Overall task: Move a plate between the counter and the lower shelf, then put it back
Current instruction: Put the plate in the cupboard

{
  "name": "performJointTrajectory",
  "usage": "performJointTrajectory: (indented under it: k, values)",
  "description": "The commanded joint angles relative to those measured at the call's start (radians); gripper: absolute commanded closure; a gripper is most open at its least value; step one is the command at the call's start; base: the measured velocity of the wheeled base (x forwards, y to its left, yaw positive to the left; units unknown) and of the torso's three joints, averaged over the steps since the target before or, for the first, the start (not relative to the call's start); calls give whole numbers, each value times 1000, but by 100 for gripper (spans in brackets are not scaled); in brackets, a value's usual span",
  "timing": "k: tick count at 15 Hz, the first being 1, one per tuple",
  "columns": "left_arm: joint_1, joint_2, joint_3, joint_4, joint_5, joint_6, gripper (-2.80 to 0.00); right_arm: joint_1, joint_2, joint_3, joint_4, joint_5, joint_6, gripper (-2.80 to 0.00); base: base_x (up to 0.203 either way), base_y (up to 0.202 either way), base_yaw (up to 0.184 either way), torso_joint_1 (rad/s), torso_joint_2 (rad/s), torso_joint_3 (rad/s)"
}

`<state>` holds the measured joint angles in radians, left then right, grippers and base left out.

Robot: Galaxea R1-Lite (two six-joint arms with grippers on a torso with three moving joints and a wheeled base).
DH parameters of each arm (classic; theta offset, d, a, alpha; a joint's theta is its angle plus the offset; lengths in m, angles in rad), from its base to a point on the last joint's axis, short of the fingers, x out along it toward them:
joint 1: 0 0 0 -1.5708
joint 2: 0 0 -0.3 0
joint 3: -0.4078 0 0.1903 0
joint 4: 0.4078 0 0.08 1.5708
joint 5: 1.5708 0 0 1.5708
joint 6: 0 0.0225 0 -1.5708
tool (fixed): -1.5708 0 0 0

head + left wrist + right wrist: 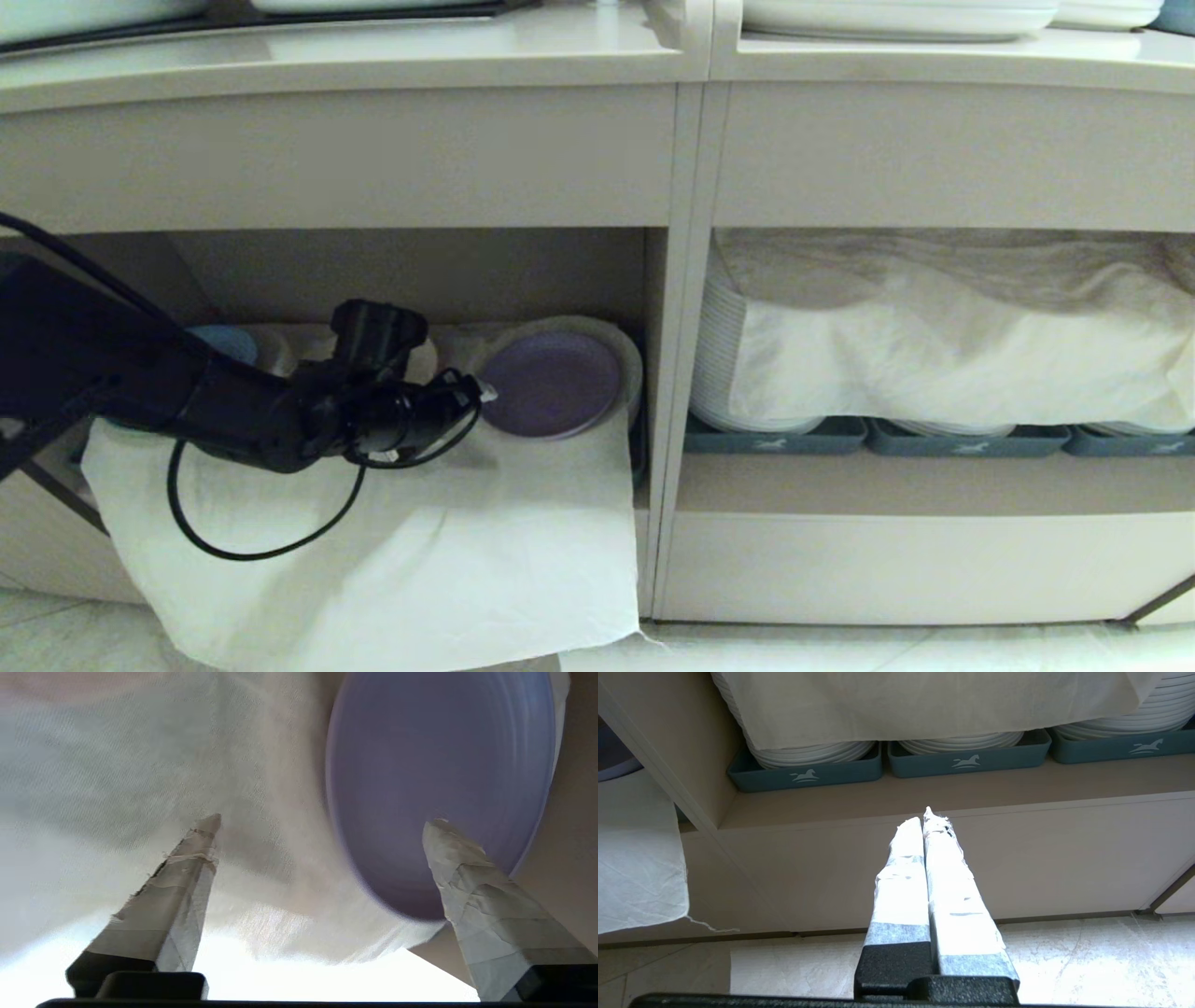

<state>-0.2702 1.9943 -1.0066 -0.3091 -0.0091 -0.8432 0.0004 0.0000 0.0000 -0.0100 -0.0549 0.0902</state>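
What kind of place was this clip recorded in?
Probably a canteen or restaurant serving station: a beige counter over open niches, white plates stacked in blue-grey trays under cloth, and a lavender plate on the cloth-lined lower shelf.

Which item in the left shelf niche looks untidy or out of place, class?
The white cloth under the plate is wrinkled and spills over the lower shelf's front edge, hanging down unevenly toward the floor. The plate itself sits flat on its stack.

We find no readable words or numbers; only a white horse emblem marks each blue-grey tray (805,775) front.
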Motion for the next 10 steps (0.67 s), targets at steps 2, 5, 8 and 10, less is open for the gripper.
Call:
performJointTrajectory:
  k: [2,5,8,10]
  values:
    - [-1,-62,44,-1,2,-5,-280,0,0,0,-1,0,0,0,0,0,0,0,0,0]
    - [-1,-116,92,-2,1,-4,-280,0,0,0,-1,0,0,0,0,0,0,0,0,0]
    - [-3,-177,135,-2,2,-2,-280,0,1,0,-1,0,0,0,0,0,0,0,0,0]
    - [-3,-219,167,-2,2,-2,-280,1,0,0,-1,0,0,0,0,0,0,0,0,0]
